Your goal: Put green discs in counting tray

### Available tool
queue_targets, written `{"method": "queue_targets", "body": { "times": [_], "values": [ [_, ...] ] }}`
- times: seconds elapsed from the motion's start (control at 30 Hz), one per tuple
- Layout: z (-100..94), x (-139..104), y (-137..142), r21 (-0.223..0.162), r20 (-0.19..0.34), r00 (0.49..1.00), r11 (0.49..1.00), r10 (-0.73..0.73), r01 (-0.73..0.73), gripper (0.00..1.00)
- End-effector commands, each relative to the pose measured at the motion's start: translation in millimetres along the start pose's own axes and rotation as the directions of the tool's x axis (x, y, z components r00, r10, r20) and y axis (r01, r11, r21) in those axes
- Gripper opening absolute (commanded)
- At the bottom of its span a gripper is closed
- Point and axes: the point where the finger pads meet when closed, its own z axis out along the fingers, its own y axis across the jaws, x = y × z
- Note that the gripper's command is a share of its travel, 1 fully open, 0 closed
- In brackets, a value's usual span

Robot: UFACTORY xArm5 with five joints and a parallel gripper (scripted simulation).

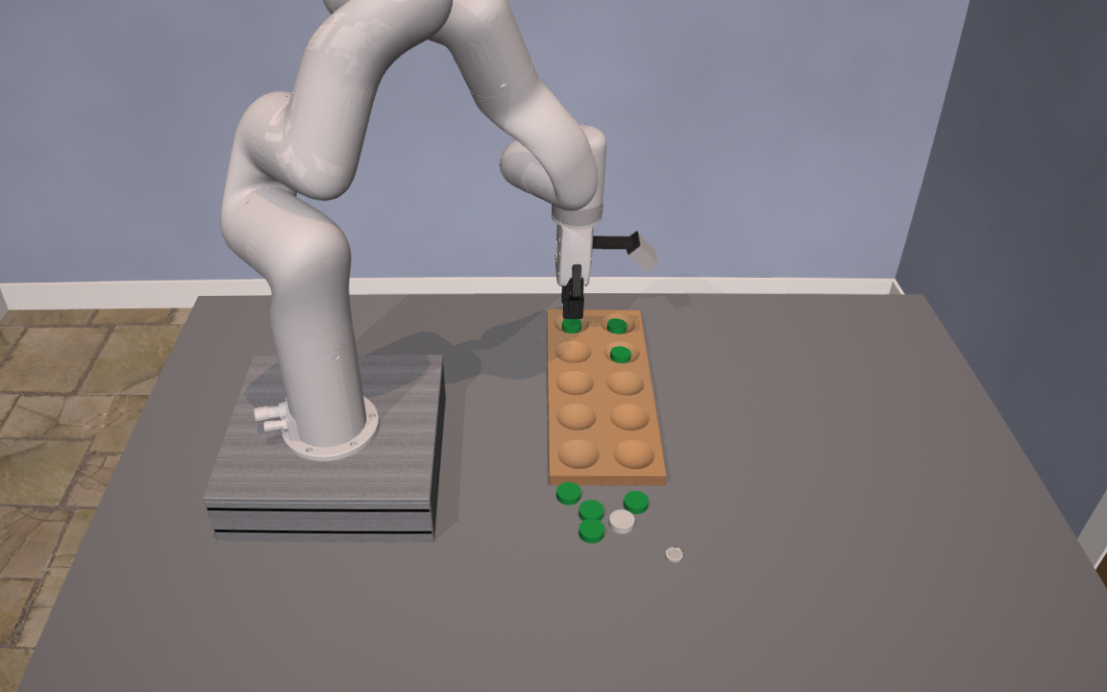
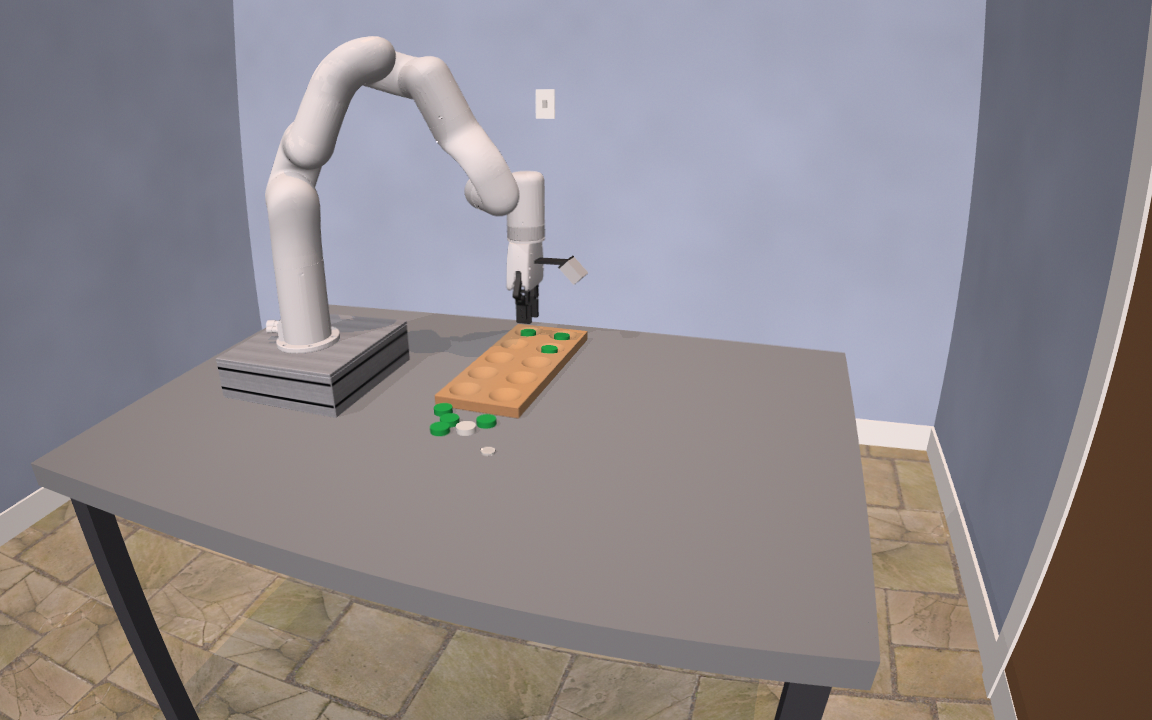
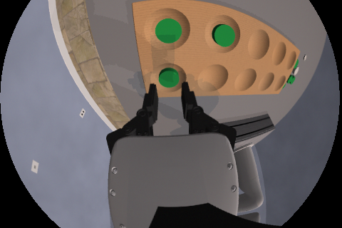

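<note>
Green disc (image 1: pixel 572 325) is lying in the tray (image 1: pixel 605 475) pocket directly beneath the claw (image 1: pixel 573 303), whose jaws are standing partly open and gripping nothing. Any sideways drift while rising is risking a nudged disc.

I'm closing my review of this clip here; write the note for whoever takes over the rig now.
Gripper: partly open, holding nothing, hanging just above the tray's far-left pocket.
Tray: flat on the table, with three green discs in pockets: far-left, far-right, and second row right. The other seven pockets are empty.
Loose by the tray's near end: four green discs and two white discs.
Done: three of five.
Left: put two more loose green discs in empty pockets, and leave the white discs and the tray where they are.
</note>
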Motion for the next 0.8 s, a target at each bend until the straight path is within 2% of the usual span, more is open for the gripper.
{"method": "queue_targets", "body": {
  "times": [0.0,0.03,0.1,0.17,0.23,0.27,0.3,0.77],
  "values": [
    [-43.2,0.9,-1.0,0.003,-0.003,1.0,1.0,0.0,0.0,0.37],
    [-51.0,0.9,-1.0,0.003,-0.003,1.0,1.0,0.0,0.0,0.37],
    [-51.0,0.9,-1.0,0.003,-0.003,1.0,1.0,0.0,0.0,0.37],
    [-69.0,0.5,-0.6,0.003,-0.003,1.0,1.0,0.0,0.0,0.37],
    [-74.6,0.2,-0.4,0.003,-0.003,1.0,1.0,0.0,0.0,0.37],
    [-74.8,0.2,-0.4,0.003,-0.003,1.0,1.0,0.0,0.0,0.37],
    [-74.8,0.2,-0.4,0.003,-0.003,1.0,1.0,0.0,0.0,0.47],
    [-74.8,0.2,-0.4,0.003,-0.003,1.0,1.0,0.0,0.0,0.47]
  ]
}}
